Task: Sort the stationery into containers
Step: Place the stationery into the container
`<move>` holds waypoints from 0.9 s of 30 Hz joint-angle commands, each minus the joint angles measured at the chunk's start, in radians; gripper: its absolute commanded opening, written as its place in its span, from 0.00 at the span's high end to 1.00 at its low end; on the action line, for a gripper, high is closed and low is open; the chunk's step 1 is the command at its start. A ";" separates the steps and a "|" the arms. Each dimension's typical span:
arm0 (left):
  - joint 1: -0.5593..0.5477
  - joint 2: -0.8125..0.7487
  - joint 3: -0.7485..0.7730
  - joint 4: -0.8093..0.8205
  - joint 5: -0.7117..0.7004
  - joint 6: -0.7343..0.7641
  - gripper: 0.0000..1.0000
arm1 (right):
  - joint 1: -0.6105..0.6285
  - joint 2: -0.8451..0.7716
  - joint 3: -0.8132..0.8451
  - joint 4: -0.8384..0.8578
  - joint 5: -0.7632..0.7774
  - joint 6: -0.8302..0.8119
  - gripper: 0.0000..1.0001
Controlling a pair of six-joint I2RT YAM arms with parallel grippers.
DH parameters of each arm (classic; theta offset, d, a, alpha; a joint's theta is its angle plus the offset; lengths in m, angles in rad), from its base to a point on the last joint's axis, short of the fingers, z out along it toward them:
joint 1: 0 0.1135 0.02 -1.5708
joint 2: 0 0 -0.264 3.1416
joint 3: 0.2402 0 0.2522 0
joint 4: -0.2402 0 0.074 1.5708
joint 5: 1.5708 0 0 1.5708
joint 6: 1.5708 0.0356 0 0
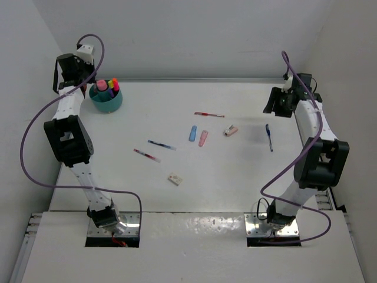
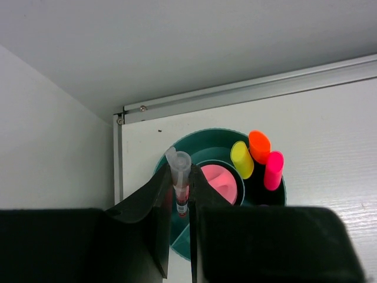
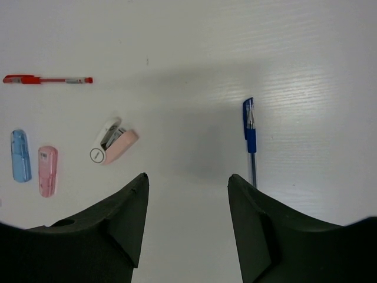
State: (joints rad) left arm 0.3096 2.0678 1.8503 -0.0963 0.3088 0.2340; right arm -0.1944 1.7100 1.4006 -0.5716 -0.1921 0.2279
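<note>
Left pincer (image 2: 180, 181): clenched on a thin red pen (image 2: 179, 160), pinched partway along the barrel, over the near-left rim of the teal cup (image 2: 203, 137) in the far-left corner of the bench (image 1: 235, 194). By the look of it, the drop-in step.

Risks from here:
- A release too close to the rim, and so a pen tipped over the wall onto the bench or against the side wall.
- A snag on the pink piece (image 2: 219, 180) in the cup's inner ring.
- A knock against the yellow highlighter (image 2: 241, 160), orange highlighter (image 2: 259, 146) and pink highlighter (image 2: 273, 171) standing in the cup's far side, perhaps enough to nudge so squat a cup.

Long axis of the held pen roughly in line with the fingers, clear end poking past the fingertips toward the rim and back wall. Upright or slanted: hard to tell.

Well apart, out on the bench: a second red pen (image 3: 47, 79), a blue eraser (image 3: 20, 155) beside a pink eraser (image 3: 48, 170), a pink-and-white piece (image 3: 115, 140), a blue pen (image 3: 250, 138).

Right pincer (image 3: 187, 194): released, jaws wide, nothing held, over bare bench with the blue pen near one fingertip.
</note>
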 commanded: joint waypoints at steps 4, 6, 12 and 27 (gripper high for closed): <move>0.011 -0.018 -0.019 0.079 0.050 -0.078 1.00 | -0.014 0.013 0.037 -0.022 -0.015 -0.012 0.45; 0.010 -0.052 -0.069 0.128 0.050 -0.091 1.00 | -0.019 0.016 0.041 -0.027 -0.015 -0.012 0.45; 0.010 -0.101 -0.138 0.164 0.076 -0.101 1.00 | -0.020 0.017 0.038 -0.030 -0.017 -0.012 0.45; 0.010 -0.146 -0.174 0.211 0.039 -0.114 1.00 | -0.025 0.008 0.018 -0.028 -0.024 -0.009 0.44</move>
State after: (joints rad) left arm 0.3168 1.9759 1.6459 0.0605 0.3470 0.1257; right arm -0.2142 1.7199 1.4014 -0.6079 -0.1951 0.2276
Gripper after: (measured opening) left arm 0.179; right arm 0.556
